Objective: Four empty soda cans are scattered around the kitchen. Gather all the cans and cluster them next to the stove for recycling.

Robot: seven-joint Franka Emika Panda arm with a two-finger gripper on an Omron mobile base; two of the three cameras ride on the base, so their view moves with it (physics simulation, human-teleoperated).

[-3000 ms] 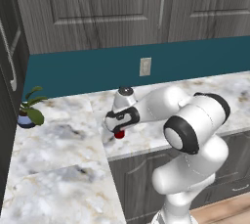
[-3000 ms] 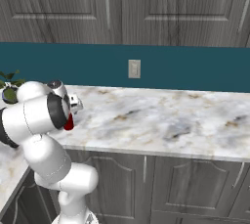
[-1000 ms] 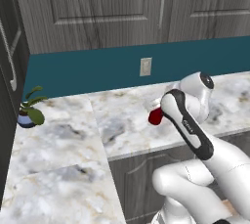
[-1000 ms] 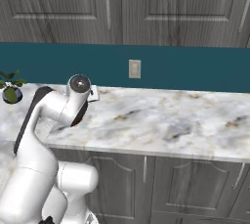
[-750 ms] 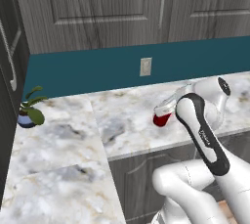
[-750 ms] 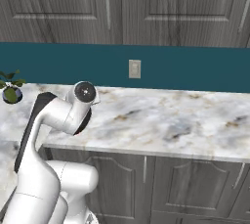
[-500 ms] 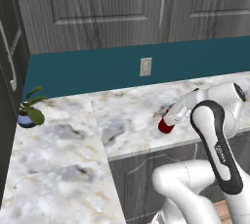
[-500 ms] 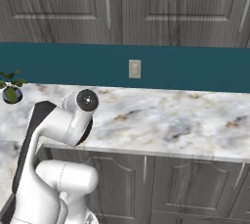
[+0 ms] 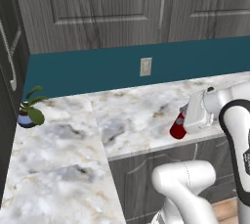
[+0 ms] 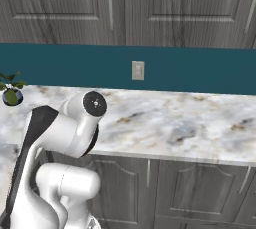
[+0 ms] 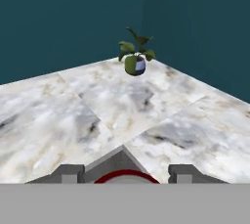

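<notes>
In the left base view a red soda can (image 9: 177, 130) hangs just above the front edge of the marble counter (image 9: 136, 115), tilted, with my gripper (image 9: 184, 120) shut on it from the right. In the hand view the can's red rim and silver top (image 11: 113, 177) sit between my two fingertips (image 11: 68, 173), low in the picture. The stove is out of view.
A small potted plant (image 9: 30, 113) (image 10: 11, 93) (image 11: 135, 59) stands in the counter's far left corner. A wall outlet (image 9: 145, 66) (image 10: 137, 70) sits on the teal backsplash. Grey cabinets hang above. My arm's elbow (image 10: 75, 123) looms over the counter's left part.
My arm has swung right along the counter's front edge, carrying the red can with it from the left part toward the middle. The grip has not changed.
</notes>
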